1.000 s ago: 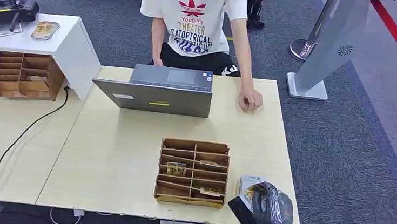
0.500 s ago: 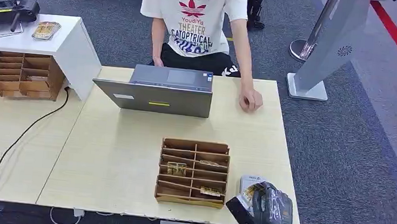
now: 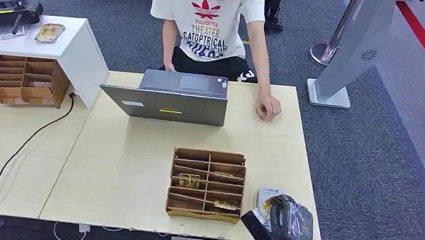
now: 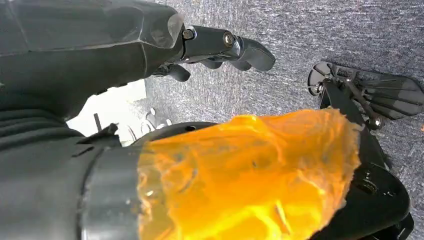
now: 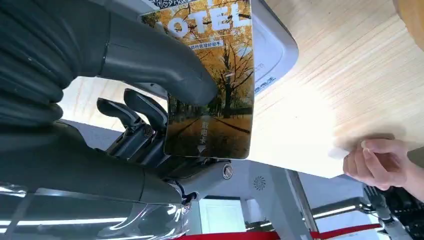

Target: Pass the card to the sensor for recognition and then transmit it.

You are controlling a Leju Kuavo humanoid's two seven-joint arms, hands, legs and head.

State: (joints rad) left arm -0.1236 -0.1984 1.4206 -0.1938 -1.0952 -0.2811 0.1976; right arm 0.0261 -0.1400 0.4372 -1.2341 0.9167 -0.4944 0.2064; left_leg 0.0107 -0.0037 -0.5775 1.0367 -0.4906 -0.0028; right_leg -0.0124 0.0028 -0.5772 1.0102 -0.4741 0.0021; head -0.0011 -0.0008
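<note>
My right hand (image 3: pixel 289 222) hovers at the table's front right corner, pinching a card (image 3: pixel 268 205) with an autumn-tree picture between thumb and fingers. In the right wrist view the card (image 5: pixel 215 90) hangs just over the white-grey sensor (image 5: pixel 272 50), partly covering it. The sensor (image 3: pixel 267 193) lies flat on the table beside the wooden organizer. My left hand (image 4: pixel 165 40) hangs over grey carpet with nothing in it, its dark fingers (image 4: pixel 245 50) stretched out.
A wooden card organizer (image 3: pixel 207 184) with several slots stands left of the sensor. A person sits across the table (image 3: pixel 125 164) behind a laptop (image 3: pixel 169 96), one hand (image 3: pixel 268 108) resting on the far right of the tabletop. A second organizer (image 3: pixel 25 80) stands far left.
My right hand with the card has hardly moved, staying over the sensor. The person and the laptop have not moved.
</note>
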